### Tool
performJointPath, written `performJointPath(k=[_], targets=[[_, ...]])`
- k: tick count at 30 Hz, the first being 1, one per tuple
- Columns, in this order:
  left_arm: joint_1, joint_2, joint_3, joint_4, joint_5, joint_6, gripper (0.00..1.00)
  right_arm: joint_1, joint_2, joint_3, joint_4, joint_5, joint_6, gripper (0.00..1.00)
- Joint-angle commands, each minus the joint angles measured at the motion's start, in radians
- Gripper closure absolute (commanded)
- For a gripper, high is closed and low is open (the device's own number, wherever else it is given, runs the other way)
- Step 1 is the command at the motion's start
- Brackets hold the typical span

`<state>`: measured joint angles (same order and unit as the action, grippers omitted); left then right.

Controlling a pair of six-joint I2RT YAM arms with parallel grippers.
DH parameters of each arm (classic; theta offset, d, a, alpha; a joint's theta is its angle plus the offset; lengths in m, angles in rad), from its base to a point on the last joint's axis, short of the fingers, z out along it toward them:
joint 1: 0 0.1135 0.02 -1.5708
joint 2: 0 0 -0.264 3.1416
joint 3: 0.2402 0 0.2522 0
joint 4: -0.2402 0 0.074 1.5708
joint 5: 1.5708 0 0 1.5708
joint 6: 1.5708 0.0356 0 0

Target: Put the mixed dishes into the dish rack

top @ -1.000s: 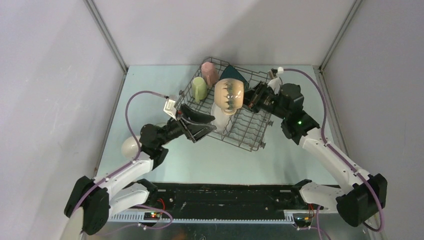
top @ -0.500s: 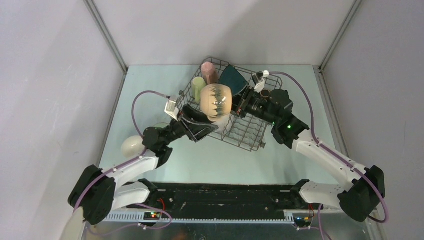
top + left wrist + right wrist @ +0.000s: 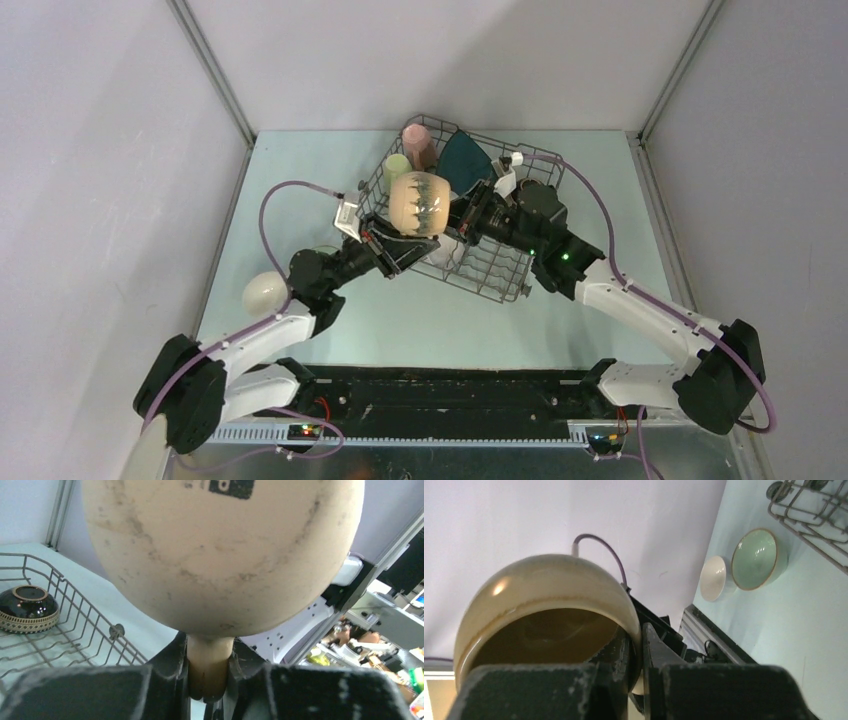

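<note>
Tan mug (image 3: 418,203) hangs over the wire rack (image 3: 495,270), right gripper (image 3: 638,650) pinching its rim, left gripper (image 3: 209,672) clamped on its handle.

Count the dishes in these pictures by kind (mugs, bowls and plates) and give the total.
Mugs: 3 (pink mug, light-green mug, tan mug)
Bowls: 3 (dark brown bowl, pale green bowl, white bowl)
Plates: 2 (dark teal plate, white plate, mostly hidden)
Total: 8
</note>
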<state>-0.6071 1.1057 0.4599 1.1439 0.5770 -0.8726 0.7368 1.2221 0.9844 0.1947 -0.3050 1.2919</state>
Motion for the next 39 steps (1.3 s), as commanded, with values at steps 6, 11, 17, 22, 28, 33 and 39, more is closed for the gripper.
performJointPath(k=[6, 11, 17, 22, 28, 33, 39], targets=[[-0.020, -0.159, 0.072, -0.170, -0.034, 0.134, 1.00, 0.008, -0.014, 0.020, 0.020, 0.103, -0.066, 0.62], [-0.012, -0.297, 0.128, -0.641, -0.149, 0.324, 1.00, -0.031, -0.082, 0.020, -0.147, 0.280, -0.193, 0.27], [0.008, -0.409, 0.201, -1.080, -0.382, 0.488, 1.00, -0.078, -0.153, 0.020, -0.357, 0.487, -0.301, 0.24], [0.011, -0.313, 0.324, -1.391, -0.704, 0.595, 1.00, -0.098, -0.190, 0.020, -0.448, 0.559, -0.357, 0.24], [0.074, -0.153, 0.419, -1.469, -0.826, 0.568, 1.00, -0.098, -0.245, 0.020, -0.495, 0.594, -0.415, 0.26], [0.132, -0.029, 0.481, -1.442, -0.788, 0.589, 1.00, -0.100, -0.299, -0.005, -0.528, 0.631, -0.441, 0.26], [0.138, 0.134, 0.579, -1.411, -0.741, 0.744, 1.00, -0.108, -0.363, -0.065, -0.505, 0.626, -0.440, 0.28]])
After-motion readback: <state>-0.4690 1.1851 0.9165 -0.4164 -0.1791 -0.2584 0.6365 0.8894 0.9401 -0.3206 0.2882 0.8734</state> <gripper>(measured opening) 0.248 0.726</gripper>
